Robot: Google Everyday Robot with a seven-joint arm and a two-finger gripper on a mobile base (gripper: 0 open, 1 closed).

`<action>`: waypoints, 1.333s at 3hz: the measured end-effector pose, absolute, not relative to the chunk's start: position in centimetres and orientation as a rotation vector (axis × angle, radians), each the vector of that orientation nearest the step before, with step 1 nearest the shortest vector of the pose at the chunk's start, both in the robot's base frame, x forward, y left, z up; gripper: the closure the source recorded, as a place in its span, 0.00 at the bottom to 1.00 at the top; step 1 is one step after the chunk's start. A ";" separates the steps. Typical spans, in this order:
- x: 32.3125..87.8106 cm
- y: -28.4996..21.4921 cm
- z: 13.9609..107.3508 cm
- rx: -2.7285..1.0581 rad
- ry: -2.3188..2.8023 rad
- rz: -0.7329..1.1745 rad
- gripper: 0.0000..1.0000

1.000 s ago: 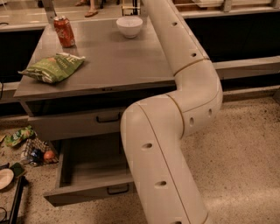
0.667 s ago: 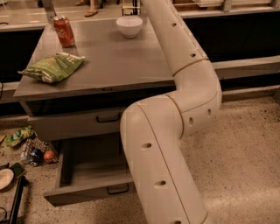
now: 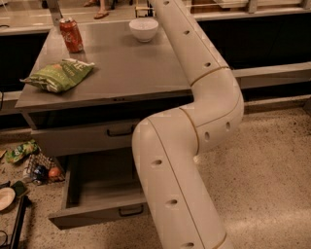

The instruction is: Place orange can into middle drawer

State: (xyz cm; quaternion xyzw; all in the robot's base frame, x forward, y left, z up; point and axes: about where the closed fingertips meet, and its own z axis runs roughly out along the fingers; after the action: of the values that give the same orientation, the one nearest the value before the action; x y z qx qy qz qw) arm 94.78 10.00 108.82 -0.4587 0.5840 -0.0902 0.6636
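Some small things lay on the floor at the far left: a pale round plate (image 3: 6, 198), a green packet (image 3: 19, 151) and a heap of little bits (image 3: 41, 168). Next to them stood the grey cabinet. On its tabletop (image 3: 126, 73) a green chip bag (image 3: 58, 75) lay near the front left edge. A red cola can (image 3: 71, 35) stood upright behind the bag, near the back. A white bowl (image 3: 144, 29) sat further right, also at the back.

Under the tabletop, the middle drawer (image 3: 82, 138) was pushed in, with its small black handle facing out. The lowest drawer (image 3: 97, 194) was pulled out below it.

The gripper (image 3: 141, 7) was out of view, beyond the top edge, so I could not tell if it was open or closed. I could not tell where the orange can was.

The big white arm (image 3: 194, 126) bent down in front of the cabinet's right side and hid part of both drawers. Speckled floor (image 3: 272, 170) lay to the right.
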 end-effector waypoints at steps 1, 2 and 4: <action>95.2 9.1 108.4 -0.989 1.360 -0.188 1.00; 95.2 8.8 108.9 -0.937 1.334 -0.114 1.00; 94.2 7.9 106.1 -1.071 1.290 -0.101 1.00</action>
State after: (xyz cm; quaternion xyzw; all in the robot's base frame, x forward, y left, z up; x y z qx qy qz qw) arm 94.15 7.91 106.10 -0.4747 0.5717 -0.0448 0.6678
